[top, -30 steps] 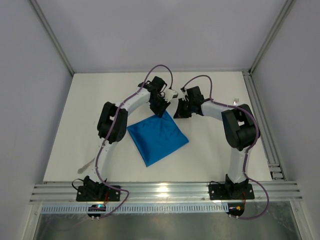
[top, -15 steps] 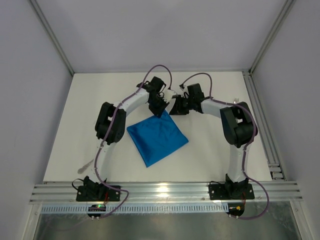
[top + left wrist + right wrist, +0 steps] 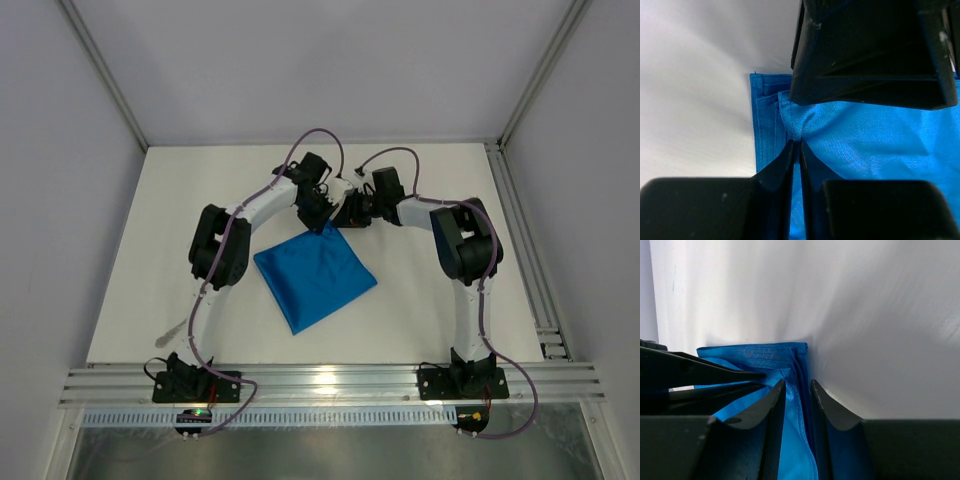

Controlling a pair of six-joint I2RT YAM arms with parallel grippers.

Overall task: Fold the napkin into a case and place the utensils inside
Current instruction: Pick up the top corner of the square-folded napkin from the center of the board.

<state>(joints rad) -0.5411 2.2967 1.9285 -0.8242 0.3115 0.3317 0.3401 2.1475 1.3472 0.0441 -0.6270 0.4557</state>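
Your left pincer (image 3: 796, 146) is pinching the napkin's (image 3: 315, 275) far corner, while your right pincer (image 3: 798, 386) is straddling it, jaws parted.

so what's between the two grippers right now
Just the napkin's folded far corner; the right wrist view shows its blue layers between the right gripper and the left gripper.

L gripper (image 3: 796, 144) and R gripper (image 3: 798, 385) crowd the far corner of the napkin (image 3: 315, 275), no room betw. them. The 2 arms, L arm (image 3: 222, 245) and R arm (image 3: 468, 245), fence both sides. Napkin's near side stands open; bare table (image 3: 140, 250) to the left; rail (image 3: 530, 250) bounds the right.
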